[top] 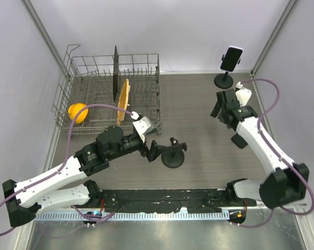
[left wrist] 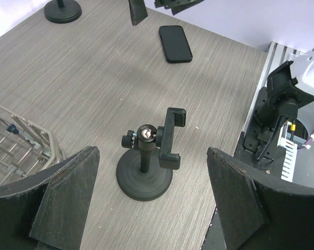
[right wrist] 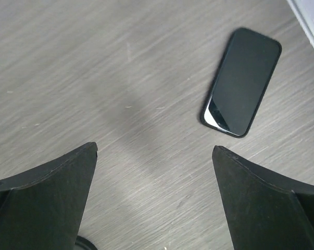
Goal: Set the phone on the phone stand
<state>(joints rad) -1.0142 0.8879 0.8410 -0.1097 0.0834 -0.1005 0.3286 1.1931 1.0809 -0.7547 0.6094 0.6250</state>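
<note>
Top external: dish rack [top: 146,56] holds yellow object [top: 76,112], tan board [top: 124,99].

I count two phones. Flat phone [right wrist: 242,80] lies ahead of the right jaws, off to their right. Mounted phone [top: 232,57] sits beyond those jaws.

I count two stands. Far stand [top: 224,80] carries the mounted phone, and near stand [left wrist: 146,166] is just ahead of the left jaws, in line with their gap.

There is one rack [top: 157,91], left of the left jaws, holding three items: one yellow piece [top: 77,112], one orange board [top: 124,99] and one black board [top: 115,73].

There are two arms, left arm [top: 58,177] and right arm [top: 263,146].
</note>
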